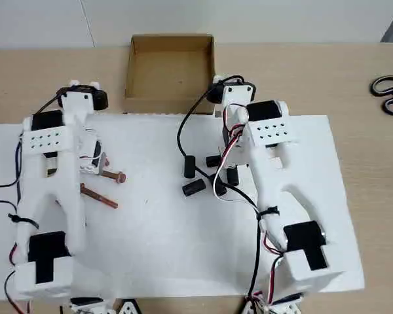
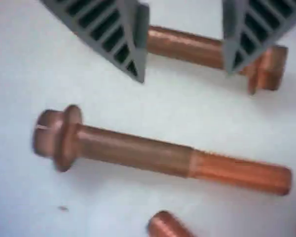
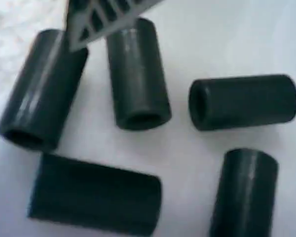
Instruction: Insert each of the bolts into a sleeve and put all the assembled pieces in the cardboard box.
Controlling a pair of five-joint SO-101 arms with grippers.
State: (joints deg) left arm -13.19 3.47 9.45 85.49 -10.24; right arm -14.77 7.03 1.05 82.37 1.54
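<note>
The left pincer [image 2: 185, 73] is gaping, grey fingers [image 2: 123, 39] straddling a copper flanged bolt [image 2: 187, 47] near the white foam sheet's [image 1: 164, 248] left edge. The right pincer [image 1: 224, 165], its grip impossible to tell, is hovering over black cylindrical sleeves [image 3: 138, 74] mid-sheet. The brown cardboard box [image 1: 129, 72] is sitting at the sheet's far edge on the wooden table [image 1: 354, 78]. Another copper bolt tip [image 2: 165, 224] is being cut off.

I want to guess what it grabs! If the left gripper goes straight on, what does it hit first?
Most likely the bolt right under it: the left gripper points down at the table, open, and straddles that bolt. How high above the bolt it hangs is unclear.
</note>
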